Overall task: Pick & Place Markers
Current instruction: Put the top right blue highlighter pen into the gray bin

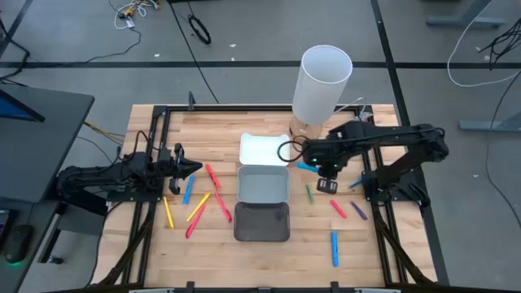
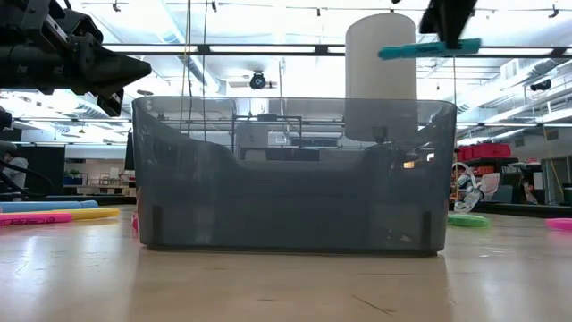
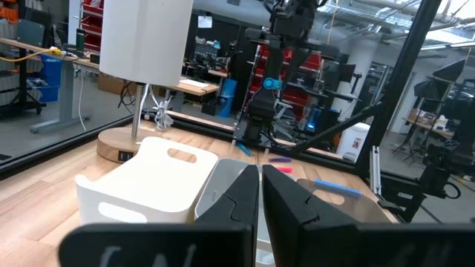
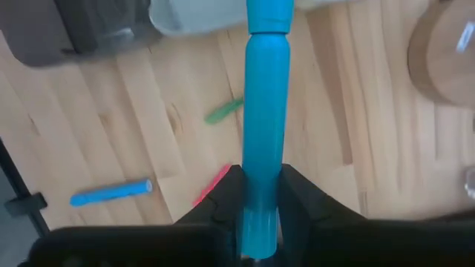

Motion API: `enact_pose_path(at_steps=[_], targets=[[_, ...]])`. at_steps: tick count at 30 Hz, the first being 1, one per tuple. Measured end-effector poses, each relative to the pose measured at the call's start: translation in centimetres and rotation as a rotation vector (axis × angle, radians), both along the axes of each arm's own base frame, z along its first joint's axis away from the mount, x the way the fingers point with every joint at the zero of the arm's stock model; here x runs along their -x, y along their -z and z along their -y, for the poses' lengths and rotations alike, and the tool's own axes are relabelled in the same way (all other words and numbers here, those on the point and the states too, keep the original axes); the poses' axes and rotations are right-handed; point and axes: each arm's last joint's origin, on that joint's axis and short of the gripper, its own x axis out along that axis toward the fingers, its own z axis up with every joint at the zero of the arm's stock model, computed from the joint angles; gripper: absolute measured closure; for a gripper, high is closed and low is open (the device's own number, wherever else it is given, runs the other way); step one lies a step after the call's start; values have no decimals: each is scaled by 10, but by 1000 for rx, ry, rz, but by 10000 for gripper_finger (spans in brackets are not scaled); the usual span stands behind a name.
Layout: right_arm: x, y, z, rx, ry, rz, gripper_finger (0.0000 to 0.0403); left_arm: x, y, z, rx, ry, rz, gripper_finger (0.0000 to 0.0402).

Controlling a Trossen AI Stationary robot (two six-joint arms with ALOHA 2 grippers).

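A: Two arms over the table (image 1: 146, 244), three trays down the middle. Nearest?
B: Dark tray (image 1: 262, 221) at the front edge, then grey tray (image 1: 263, 184), then white tray (image 1: 264, 149), with lamp (image 1: 324, 83) at the back.
A: Right gripper (image 1: 312, 167)?
B: Raised beside the grey tray's right side, clenched on a teal marker (image 4: 265, 111). Marker lying level, sticking out past the fingertips (image 4: 226, 194).
A: Left gripper (image 1: 195, 168)?
B: Off to the left of the trays, above the wood, fingers (image 3: 300, 204) pressed together, holding nothing.
A: Loose markers?
B: On the left: yellow marker (image 1: 168, 212), orange marker (image 1: 198, 207), red markers (image 1: 222, 207), blue marker (image 1: 188, 190). On the right: another blue marker (image 1: 334, 248) nearest the front, then purple marker (image 1: 358, 212) and red marker (image 1: 338, 209), green marker (image 1: 309, 194) close to the grey tray.
A: Any inside the trays?
B: Cannot tell from above; none visible.
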Motion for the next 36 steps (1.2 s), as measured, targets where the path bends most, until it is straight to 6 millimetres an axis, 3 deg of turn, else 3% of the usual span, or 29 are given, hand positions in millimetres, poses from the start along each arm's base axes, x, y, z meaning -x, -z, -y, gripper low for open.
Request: enact_pose_path(at_steps=[10,22,36], targets=[[-53,-6,-2,-1,-27,37,348,0,0,0,0,0,0,378],[-98,-2,-2,3,-53,69,348,0,0,0,0,0,0,378],[-140,34,-3,14,-112,72,348,0,0,0,0,0,0,378]])
